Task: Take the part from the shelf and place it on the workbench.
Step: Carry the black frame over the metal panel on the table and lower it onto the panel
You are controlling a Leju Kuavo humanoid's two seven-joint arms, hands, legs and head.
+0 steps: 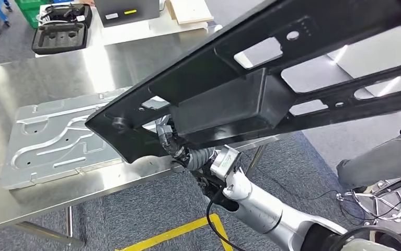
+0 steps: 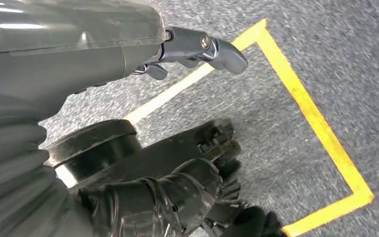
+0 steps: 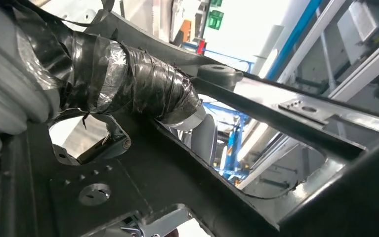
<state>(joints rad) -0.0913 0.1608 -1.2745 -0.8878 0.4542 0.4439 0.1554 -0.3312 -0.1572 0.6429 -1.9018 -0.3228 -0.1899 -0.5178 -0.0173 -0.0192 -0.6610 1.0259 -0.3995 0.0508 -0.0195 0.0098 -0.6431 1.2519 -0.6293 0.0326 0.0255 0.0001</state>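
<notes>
Your right hand (image 1: 171, 142) grasps the black part (image 1: 271, 78) across the frame's centre, above the workbench (image 1: 57, 78); your left hand (image 2: 197, 49) is released.

The part (image 1: 271, 89) is seen as matt black, hard and plastic-looking, with smooth faces. The desk (image 1: 41, 73) is made of brushed steel (bright glare toward 11 o'clock), and a dull embossed metal plate (image 1: 52, 141) is laid on it. Glossy, wrinkled black tape is wrapped round the right hand (image 3: 143, 89). The floor (image 2: 325, 59) is covered in rough grey carpet.
</notes>
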